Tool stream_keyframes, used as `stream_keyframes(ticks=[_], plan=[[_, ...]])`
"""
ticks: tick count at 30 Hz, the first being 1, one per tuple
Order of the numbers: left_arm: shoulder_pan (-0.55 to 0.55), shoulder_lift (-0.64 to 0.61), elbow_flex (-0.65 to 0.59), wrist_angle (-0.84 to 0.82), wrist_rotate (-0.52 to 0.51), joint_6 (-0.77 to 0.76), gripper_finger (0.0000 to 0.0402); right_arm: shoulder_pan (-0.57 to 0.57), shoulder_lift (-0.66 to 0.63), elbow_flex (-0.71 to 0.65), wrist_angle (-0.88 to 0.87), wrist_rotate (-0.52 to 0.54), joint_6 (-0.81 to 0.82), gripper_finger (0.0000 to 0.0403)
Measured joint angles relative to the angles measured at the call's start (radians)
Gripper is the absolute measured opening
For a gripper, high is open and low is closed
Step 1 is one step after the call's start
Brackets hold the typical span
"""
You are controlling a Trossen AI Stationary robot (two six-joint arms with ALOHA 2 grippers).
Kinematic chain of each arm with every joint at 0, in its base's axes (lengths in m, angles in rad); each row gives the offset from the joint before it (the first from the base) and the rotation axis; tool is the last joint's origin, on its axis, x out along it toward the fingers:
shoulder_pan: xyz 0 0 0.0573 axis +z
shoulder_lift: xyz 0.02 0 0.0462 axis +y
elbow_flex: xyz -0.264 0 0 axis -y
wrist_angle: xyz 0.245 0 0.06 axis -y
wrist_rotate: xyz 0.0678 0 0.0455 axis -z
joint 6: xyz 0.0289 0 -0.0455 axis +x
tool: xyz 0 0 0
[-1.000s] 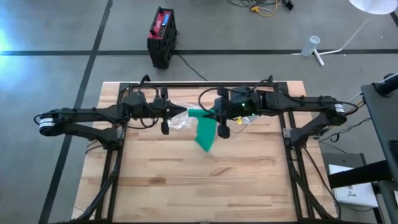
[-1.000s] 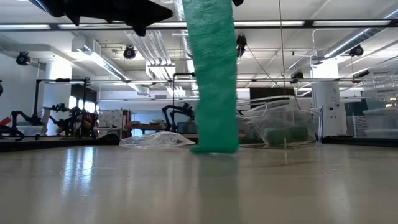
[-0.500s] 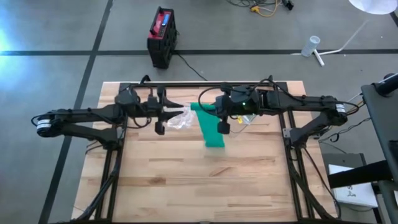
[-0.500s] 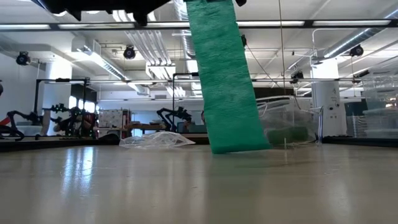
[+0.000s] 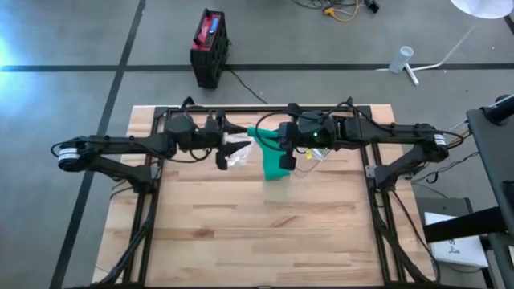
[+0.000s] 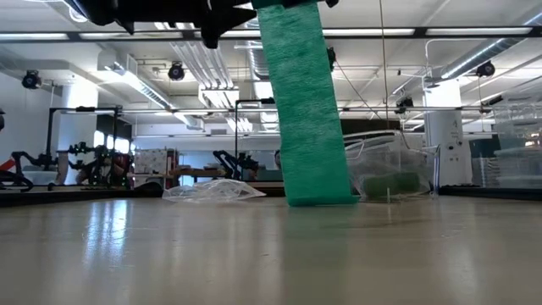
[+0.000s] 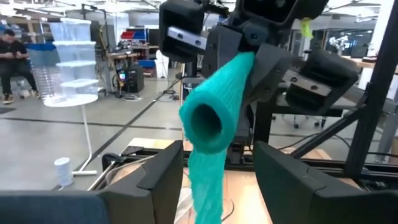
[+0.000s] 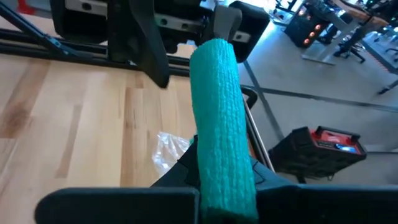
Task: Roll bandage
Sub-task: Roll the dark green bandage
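Note:
A green bandage, part rolled into a hollow tube (image 7: 208, 112), is held in the air over the far middle of the table by my right gripper (image 5: 283, 152), which is shut on it. Its loose tail (image 6: 309, 110) hangs straight down toward the table top; whether the lower end (image 6: 320, 199) touches the wood I cannot tell. My left gripper (image 5: 238, 131) is open and points level at the tube's free end (image 5: 254, 132), its fingers (image 7: 163, 177) on either side just short of it, touching nothing. My right gripper pinches the rolled tube between its two fingers at the end nearest the table's right (image 8: 227, 171). The fingers come from the right, slanting a little down, and lie along the tube. The tube sticks out toward the left arm, clear of the table, with the tail hanging below.
A crumpled clear plastic wrapper (image 5: 233, 152) lies on the table under the left gripper. More clear plastic (image 6: 385, 178) sits at the far right of the bandage. Bare wood (image 5: 265, 233) covers the near half. A black rail (image 5: 257, 108) runs along the far edge.
My left gripper has opened and gone toward the table's right, up to the free end of the tube. My right gripper has rolled its wrist in place; the hanging tail has swung a little to the right and turned its flat face toward the table's near edge.

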Motion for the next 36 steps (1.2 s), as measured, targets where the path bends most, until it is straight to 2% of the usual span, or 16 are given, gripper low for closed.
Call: stream_keyframes(ticks=[6,11,16,18,21,24,27,30,36], plan=[[-0.001,0.027,0.019,-0.001,0.029,-0.001,0.0159,-0.003,0.000,0.000,-0.036,-0.001,-0.029,0.0018],[-0.001,-0.015,0.014,-0.042,0.041,0.039,0.0144,-0.005,0.000,0.000,-0.118,-0.002,-0.128,0.0018],[-0.033,-0.060,-0.019,-0.035,0.203,0.124,0.0142,-0.014,-0.049,-0.002,-0.101,-0.188,-0.197,0.0018],[-0.060,-0.067,-0.028,-0.008,0.220,0.131,0.0144,-0.018,-0.065,-0.003,-0.064,-0.224,-0.202,0.0018],[-0.098,-0.071,-0.043,0.030,0.213,0.149,0.0146,-0.022,-0.073,-0.014,-0.017,-0.273,-0.211,0.0018],[-0.129,-0.070,-0.064,0.091,0.155,0.155,0.0142,-0.019,-0.071,-0.017,0.020,-0.323,-0.205,0.0018],[-0.139,-0.076,-0.092,0.183,0.097,0.158,0.0133,-0.020,-0.053,-0.018,0.023,-0.314,-0.191,0.0018],[-0.138,-0.076,-0.098,0.196,0.040,0.145,0.0125,-0.021,-0.028,-0.022,0.021,-0.278,-0.186,0.0018],[-0.134,-0.076,-0.099,0.165,0.033,0.128,0.0131,-0.020,-0.009,-0.021,0.045,-0.227,-0.185,0.0018]])
